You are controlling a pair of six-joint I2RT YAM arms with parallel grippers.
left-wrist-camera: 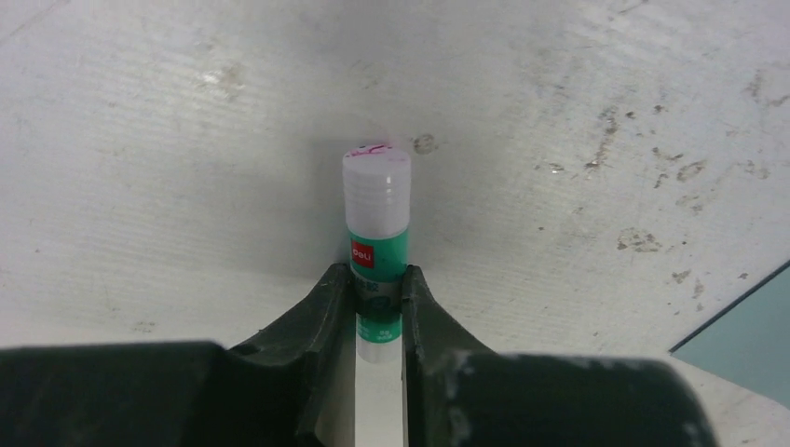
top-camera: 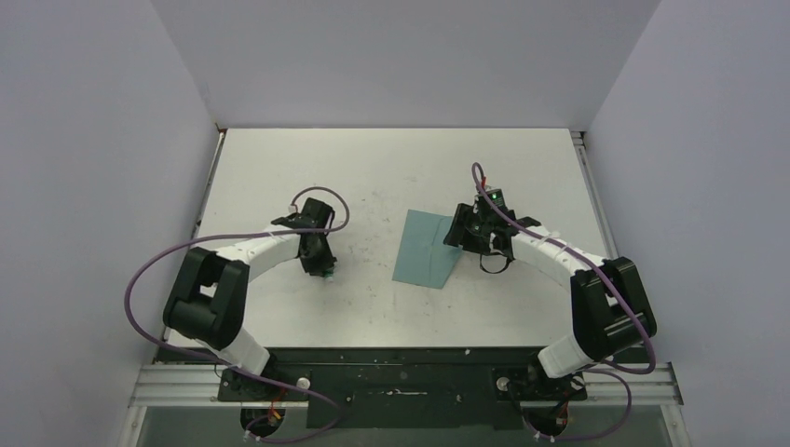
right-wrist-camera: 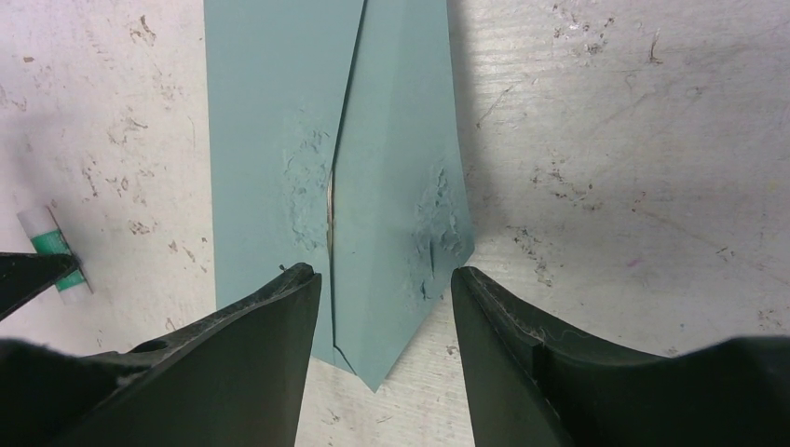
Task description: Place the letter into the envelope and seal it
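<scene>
The teal envelope (top-camera: pixel 429 250) lies flat on the white table, right of centre. In the right wrist view the envelope (right-wrist-camera: pixel 270 140) shows its triangular flap (right-wrist-camera: pixel 401 186) open to the right, scuffed along the seam. My right gripper (right-wrist-camera: pixel 384 272) hangs open above the flap's pointed end, with nothing between its fingers; the top view shows this gripper (top-camera: pixel 470 235) at the envelope's right edge. My left gripper (left-wrist-camera: pixel 377 275) is shut on a small white-and-green glue stick (left-wrist-camera: pixel 376 214), its white cap pointing away from the jaws. That gripper (top-camera: pixel 323 268) sits left of the envelope. The letter is hidden.
The glue stick (right-wrist-camera: pixel 51 247) and a left fingertip (right-wrist-camera: pixel 28 279) show at the left edge of the right wrist view. The tabletop (top-camera: pixel 373 168) is scuffed, with walls on three sides. A corner of the envelope (left-wrist-camera: pixel 755 326) shows at the right in the left wrist view.
</scene>
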